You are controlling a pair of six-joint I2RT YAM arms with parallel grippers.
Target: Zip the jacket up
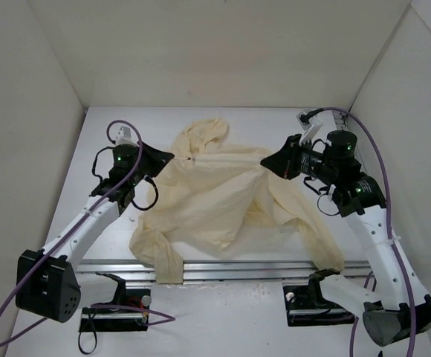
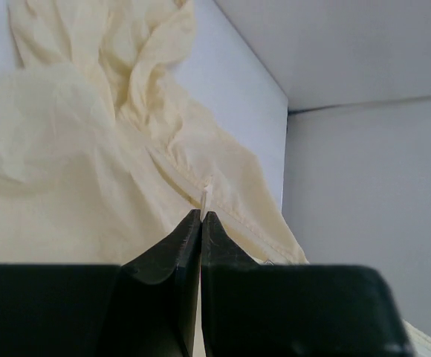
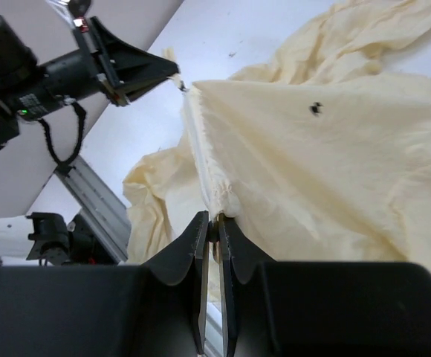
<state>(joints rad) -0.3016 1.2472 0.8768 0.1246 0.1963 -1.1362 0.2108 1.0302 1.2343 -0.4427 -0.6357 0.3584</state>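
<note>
The pale yellow-cream jacket (image 1: pixel 215 197) lies crumpled mid-table, with its hood (image 1: pixel 204 130) toward the back. Its front zipper line (image 1: pixel 227 156) is stretched taut between my two grippers. My left gripper (image 1: pixel 172 158) is shut on a thin cream strip at the zipper's hood-side end (image 2: pixel 204 195). It also shows in the right wrist view (image 3: pixel 167 73). My right gripper (image 1: pixel 269 161) is shut on the cream fabric at the other end of the zipper line (image 3: pixel 215 223), with fabric bunched just above its fingertips (image 3: pixel 201 230). The jacket fills much of both the left wrist view (image 2: pixel 89 149) and the right wrist view (image 3: pixel 334 163).
White walls (image 1: pixel 37 111) enclose the table on three sides. An aluminium rail (image 1: pixel 238 268) runs along the front edge. One sleeve (image 1: pixel 167 264) drapes over the rail at left, and the other sleeve (image 1: pixel 323 249) reaches it at right. A black speck (image 3: pixel 316 108) sits on the fabric.
</note>
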